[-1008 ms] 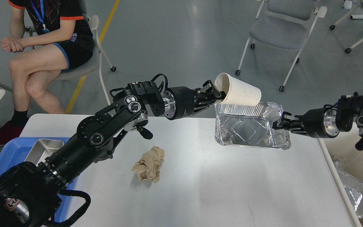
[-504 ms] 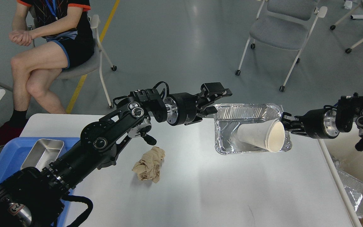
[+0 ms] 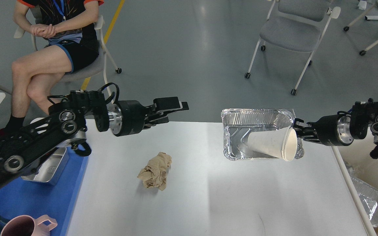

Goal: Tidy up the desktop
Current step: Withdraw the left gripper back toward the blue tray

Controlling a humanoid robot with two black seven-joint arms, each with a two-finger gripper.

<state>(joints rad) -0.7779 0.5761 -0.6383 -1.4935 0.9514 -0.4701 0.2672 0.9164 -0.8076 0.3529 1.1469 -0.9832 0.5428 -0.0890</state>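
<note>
The white desktop [image 3: 208,196] fills the lower middle of the head view. A crumpled brown paper ball [image 3: 155,170] lies on it left of centre. A foil tray [image 3: 254,131] sits tilted at the far right side, with a white paper cup [image 3: 271,143] lying on its side inside. My right gripper [image 3: 297,130] is shut on the tray's right rim. My left gripper [image 3: 172,109] is open and empty, above the table's far edge, well left of the tray.
A blue bin [image 3: 21,200] at the left holds a steel pan [image 3: 49,167]. A pink cup [image 3: 25,226] is at the bottom left. More foil trays [image 3: 371,200] lie below the table's right edge. A seated person [image 3: 51,49] and chairs [image 3: 290,32] are behind.
My left gripper let go of the paper cup, which dropped into the foil tray, then drew back to the left. The right gripper kept hold of the tray, now tipped lower.
</note>
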